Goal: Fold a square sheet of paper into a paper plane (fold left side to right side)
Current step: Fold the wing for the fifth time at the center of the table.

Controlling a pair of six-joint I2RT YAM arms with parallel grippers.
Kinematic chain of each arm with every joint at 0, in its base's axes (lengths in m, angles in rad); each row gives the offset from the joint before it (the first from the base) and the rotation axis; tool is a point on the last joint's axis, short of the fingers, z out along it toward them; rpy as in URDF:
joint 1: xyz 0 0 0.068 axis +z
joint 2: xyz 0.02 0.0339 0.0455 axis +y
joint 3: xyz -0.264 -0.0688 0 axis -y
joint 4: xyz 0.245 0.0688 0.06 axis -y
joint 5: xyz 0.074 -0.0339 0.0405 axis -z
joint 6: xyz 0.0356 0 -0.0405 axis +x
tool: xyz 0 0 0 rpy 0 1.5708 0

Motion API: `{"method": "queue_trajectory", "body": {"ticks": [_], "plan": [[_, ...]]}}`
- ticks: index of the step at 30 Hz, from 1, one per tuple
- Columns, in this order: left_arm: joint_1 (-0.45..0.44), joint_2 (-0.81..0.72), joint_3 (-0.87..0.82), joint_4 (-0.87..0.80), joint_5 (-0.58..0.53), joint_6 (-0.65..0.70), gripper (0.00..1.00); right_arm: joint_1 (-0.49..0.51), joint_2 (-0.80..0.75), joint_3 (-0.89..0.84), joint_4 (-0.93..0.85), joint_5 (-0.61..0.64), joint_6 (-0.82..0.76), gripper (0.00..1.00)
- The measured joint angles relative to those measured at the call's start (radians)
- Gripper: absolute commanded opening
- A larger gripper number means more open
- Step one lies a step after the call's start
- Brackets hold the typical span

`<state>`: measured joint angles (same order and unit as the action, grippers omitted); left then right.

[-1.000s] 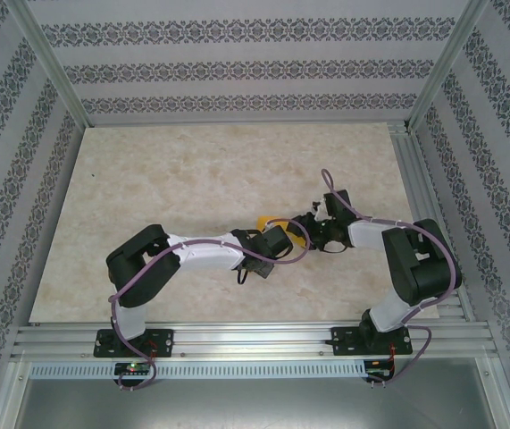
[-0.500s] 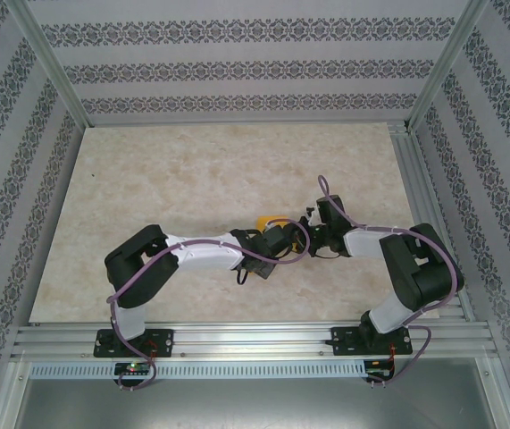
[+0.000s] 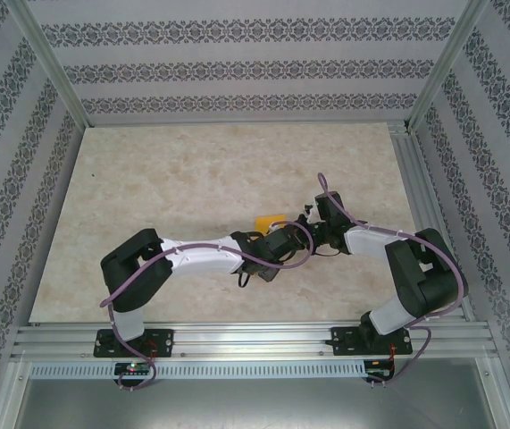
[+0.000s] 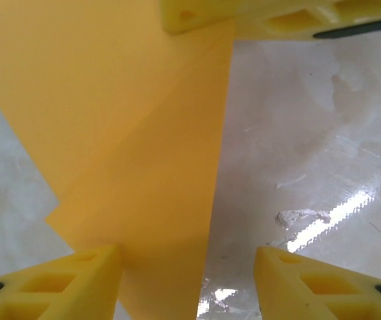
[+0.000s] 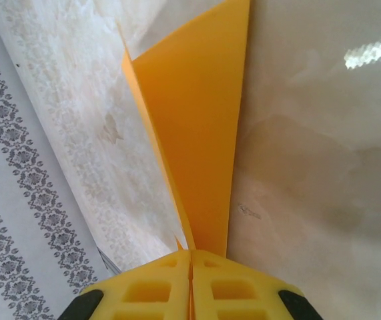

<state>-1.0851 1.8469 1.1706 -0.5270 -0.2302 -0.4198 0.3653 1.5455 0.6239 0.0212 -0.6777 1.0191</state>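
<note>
**Right gripper clamps the paper as the left stands open**

Over the last second the right gripper [image 5: 190, 259] has moved in toward the middle of the table [image 3: 192, 170] and pressed its fingers together. They now pinch one end of the folded paper [image 5: 200, 127], which rises from the seam between them as a narrow orange wedge of two layers. Meanwhile the left gripper [image 4: 187, 260] has widened. Its fingers stand spread, one over the creased sheet and the other beside it above the table top. The paper sits near the table's middle, between the two wrists. I judge the right arm's hold is only brief, with the left now closing again. No container takes part; the paper rests on the table itself.
</note>
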Motion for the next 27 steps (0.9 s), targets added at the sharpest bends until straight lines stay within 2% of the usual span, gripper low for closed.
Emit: {"method": "queue_trajectory", "body": {"ticks": [9,18,23,27], "plan": [[-0.016,0.030,0.028,-0.039,-0.043,-0.004,0.39,0.000,0.000,0.001,-0.028,0.015,-0.016,0.09],[-0.017,0.046,0.028,-0.049,-0.067,-0.009,0.30,0.000,0.000,0.017,-0.067,0.018,-0.045,0.11],[-0.016,0.046,0.027,-0.048,-0.066,-0.012,0.20,-0.008,-0.014,0.024,-0.097,0.019,-0.058,0.19],[-0.006,0.043,0.006,-0.027,-0.038,-0.017,0.18,-0.043,-0.061,0.040,-0.157,0.020,-0.102,0.28]]}}
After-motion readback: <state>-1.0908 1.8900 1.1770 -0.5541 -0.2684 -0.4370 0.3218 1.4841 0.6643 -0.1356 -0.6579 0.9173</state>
